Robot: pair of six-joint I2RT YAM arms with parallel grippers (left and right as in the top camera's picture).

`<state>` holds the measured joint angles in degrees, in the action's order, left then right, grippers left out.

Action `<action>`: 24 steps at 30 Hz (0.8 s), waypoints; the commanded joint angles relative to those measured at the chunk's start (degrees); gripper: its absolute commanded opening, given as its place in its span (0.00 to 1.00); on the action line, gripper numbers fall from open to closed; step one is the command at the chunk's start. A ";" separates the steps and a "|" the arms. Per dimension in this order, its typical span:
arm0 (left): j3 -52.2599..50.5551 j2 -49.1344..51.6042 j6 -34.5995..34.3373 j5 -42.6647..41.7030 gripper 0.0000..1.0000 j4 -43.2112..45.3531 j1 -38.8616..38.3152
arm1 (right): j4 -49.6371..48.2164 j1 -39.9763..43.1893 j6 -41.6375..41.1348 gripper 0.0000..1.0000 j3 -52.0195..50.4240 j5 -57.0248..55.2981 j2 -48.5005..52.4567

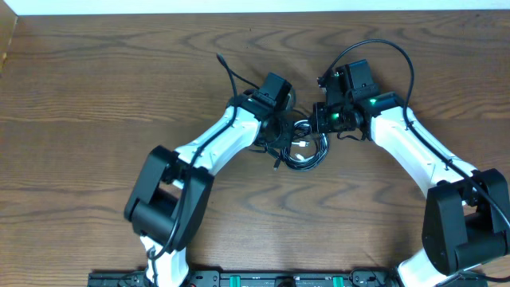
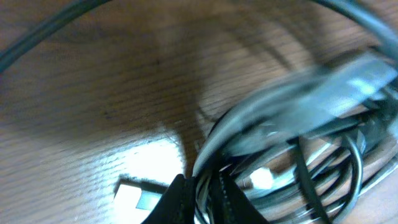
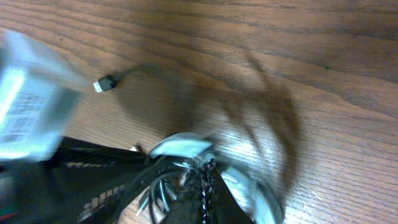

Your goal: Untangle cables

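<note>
Both grippers, left gripper (image 1: pixel 280 137) and right gripper (image 1: pixel 317 126), pinch the cables (image 1: pixel 307 151) bundle between them, mid-worktop (image 1: pixel 96 88), wood-grained.

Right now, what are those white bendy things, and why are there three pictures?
Those are two robot arms at a wooden table. One picture looks down from above; the other two come from little cameras on each arm's wrist, very close and blurry. Between the arms lies a knot of thin cables, black and white, with one black cable end trailing away. The left gripper is nearly shut on the cables, its dark fingers squeezed around strands. The right gripper is shut too, and cable strands bunch at its fingertips, so it seems to pinch the same bundle.
</note>
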<state>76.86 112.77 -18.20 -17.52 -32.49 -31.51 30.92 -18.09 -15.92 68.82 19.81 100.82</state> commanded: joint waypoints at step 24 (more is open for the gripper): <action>2.78 -2.38 -3.78 -1.36 0.17 4.98 1.53 | 4.50 -4.11 -16.63 0.06 -6.60 -3.80 1.64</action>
<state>78.89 111.24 -21.21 -19.18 -26.35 -29.93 35.97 -22.09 -28.82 64.58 17.74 101.58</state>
